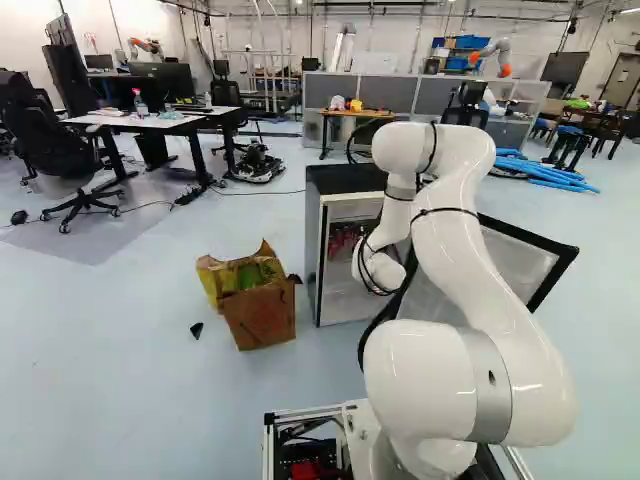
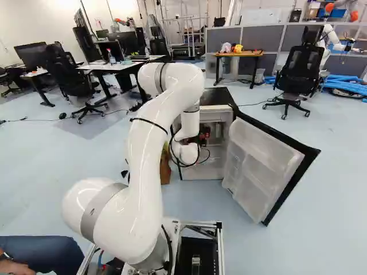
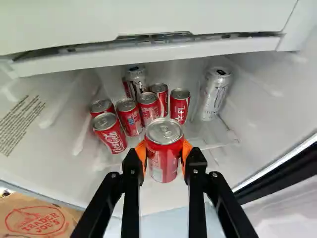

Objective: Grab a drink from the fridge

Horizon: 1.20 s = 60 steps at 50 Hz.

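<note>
Red can clamped at the open fridge

The white arm rises, bends over, and goes down to the fridge. The gripper is closed around the red can, with its orange pads pressing from two sides. The can is between the fingers of the gripper; ahead of them stand other red cans and a silver can.

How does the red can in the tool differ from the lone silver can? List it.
The gripped can is red; the lone can is silver. The gripped can looks stubby, the lone can slimmer. The tool clamps the gripped can, while the lone can stands apart in the fridge. Both have metallic tops.
</note>
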Motion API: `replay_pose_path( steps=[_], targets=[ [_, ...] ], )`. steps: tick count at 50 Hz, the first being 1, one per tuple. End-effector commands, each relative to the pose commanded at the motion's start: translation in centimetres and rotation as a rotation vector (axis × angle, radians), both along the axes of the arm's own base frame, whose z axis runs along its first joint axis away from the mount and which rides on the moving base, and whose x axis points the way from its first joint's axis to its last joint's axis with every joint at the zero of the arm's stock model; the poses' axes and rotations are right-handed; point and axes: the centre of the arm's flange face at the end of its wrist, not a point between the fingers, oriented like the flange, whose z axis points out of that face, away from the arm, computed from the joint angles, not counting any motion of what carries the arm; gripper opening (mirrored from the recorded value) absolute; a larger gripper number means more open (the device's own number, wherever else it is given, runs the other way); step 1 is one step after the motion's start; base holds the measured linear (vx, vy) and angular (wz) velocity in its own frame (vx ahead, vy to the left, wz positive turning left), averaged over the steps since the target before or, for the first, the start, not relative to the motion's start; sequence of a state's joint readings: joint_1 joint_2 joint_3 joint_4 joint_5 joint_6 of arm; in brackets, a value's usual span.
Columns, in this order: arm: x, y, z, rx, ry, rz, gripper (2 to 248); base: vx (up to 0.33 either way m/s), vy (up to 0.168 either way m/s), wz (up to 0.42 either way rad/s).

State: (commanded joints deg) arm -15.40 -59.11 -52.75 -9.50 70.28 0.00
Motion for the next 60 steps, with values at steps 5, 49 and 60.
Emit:
replay_pose_path(
  steps=[5,49,60],
  targets=[
    [-1.0,0.3,0.9,0.002,0.007,0.0,92,0.0,0.0,0.0],
    [-9.6,2.6,8.4,0.013,0.047,-0.001,92,0.0,0.0,0.0],
    [-11.3,3.1,10.0,0.012,0.045,0.0,92,0.0,0.0,0.0]
  ],
)
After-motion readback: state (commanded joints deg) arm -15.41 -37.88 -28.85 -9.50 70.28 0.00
